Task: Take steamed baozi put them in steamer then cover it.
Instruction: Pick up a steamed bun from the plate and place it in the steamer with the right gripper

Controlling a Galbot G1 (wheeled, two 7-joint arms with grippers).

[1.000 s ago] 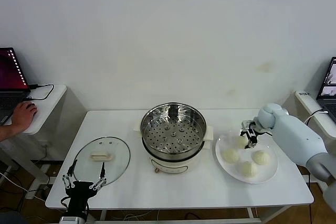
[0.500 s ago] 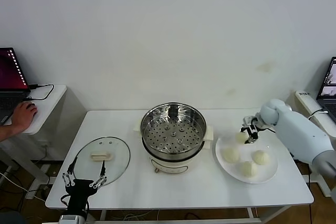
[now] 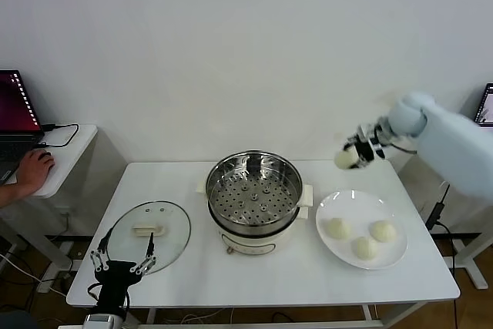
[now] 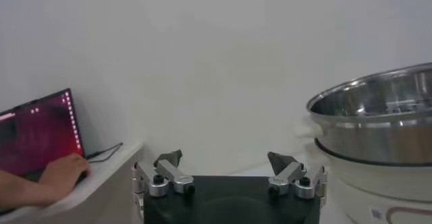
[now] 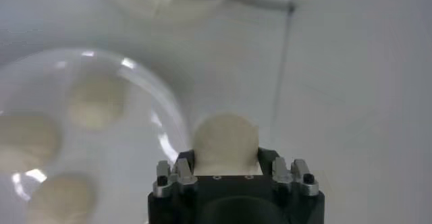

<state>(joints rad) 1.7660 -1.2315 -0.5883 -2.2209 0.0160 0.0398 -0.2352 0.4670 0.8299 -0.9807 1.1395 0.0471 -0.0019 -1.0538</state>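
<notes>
Right tool (image 3: 356, 153) pinched a bun (image 3: 345, 159) in open air above the plate (image 3: 393, 253); its wrist view and the head view showed the clamp; the steamer (image 3: 255, 194) sat beside; left tool (image 3: 122, 260) hung spread by the lid (image 3: 149, 234)

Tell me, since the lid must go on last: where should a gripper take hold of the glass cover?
Grip the cover by its raised cream handle at the centre, coming straight down from above. It lies flat on the table, so the thin rim offers little purchase. The open left gripper is nearest.
</notes>
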